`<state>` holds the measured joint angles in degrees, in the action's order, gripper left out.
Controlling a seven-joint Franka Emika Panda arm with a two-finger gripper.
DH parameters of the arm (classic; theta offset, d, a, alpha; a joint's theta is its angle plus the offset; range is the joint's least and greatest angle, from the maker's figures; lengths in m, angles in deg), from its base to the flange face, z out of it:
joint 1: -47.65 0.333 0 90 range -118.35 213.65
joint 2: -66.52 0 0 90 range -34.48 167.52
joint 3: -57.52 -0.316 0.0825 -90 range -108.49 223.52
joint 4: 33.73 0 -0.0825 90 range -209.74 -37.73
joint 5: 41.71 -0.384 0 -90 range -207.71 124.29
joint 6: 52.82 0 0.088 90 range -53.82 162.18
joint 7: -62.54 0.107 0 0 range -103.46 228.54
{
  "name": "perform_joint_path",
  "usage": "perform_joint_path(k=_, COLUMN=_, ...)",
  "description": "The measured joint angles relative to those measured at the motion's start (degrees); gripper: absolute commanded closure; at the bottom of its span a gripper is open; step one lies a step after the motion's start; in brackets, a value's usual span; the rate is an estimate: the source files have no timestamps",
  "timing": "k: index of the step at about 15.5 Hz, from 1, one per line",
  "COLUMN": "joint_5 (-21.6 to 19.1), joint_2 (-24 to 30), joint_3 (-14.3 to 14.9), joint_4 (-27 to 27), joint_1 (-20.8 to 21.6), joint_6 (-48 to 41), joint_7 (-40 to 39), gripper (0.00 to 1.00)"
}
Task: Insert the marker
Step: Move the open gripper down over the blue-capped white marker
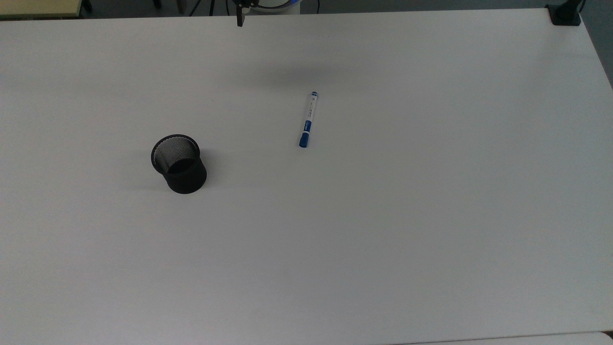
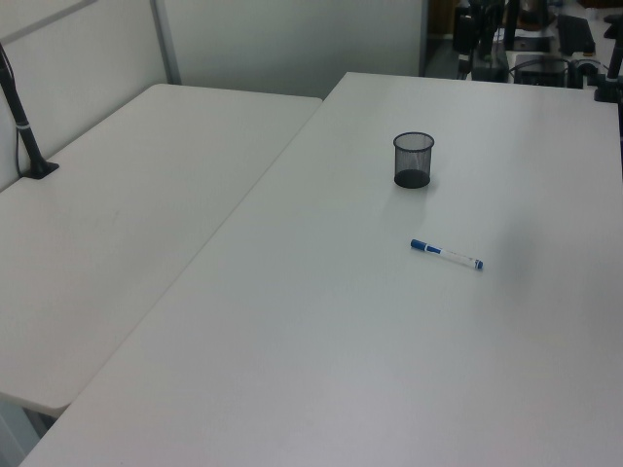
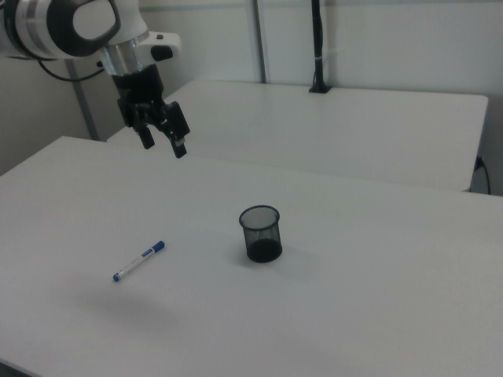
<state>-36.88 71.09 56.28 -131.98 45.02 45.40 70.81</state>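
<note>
Marker (image 1: 308,120) flat on white table (image 1: 431,215), well apart from upright black mesh cup (image 1: 178,164). Gripper (image 3: 164,143) above table, fingers spread, holding nothing.

The arm's tool (image 3: 163,145) hangs aloft, its fingers apart.

Even, soft light; faint shadows; top view perhaps slightly dim.

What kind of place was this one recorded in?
Probably a lab or office workspace: plain white tables pushed together, a robot arm's claw hanging above, open, and a black camera pole clamped to the far table.
</note>
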Motion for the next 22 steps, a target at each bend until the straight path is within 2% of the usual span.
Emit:
perform_joint_path(k=12, joint_5=0.0, joint_2=0.0, joint_3=-0.1, joint_4=0.0, joint_1=0.0, joint_6=0.0, joint_7=-0.9, gripper=0.0)
perform_joint_path(k=17, joint_5=0.0, joint_2=-0.4, joint_3=-0.2, joint_4=-1.4, joint_1=0.1, joint_6=0.0, joint_7=-10.8, gripper=0.0)
perform_joint_path(k=19, joint_5=0.0, joint_2=-1.7, joint_3=-1.2, joint_4=-2.1, joint_1=0.2, joint_6=0.0, joint_7=-14.8, gripper=0.0)
perform_joint_path(k=22, joint_5=0.0, joint_2=-4.3, joint_3=-4.8, joint_4=-3.2, joint_1=0.7, joint_6=0.1, joint_7=-11.7, gripper=0.0)
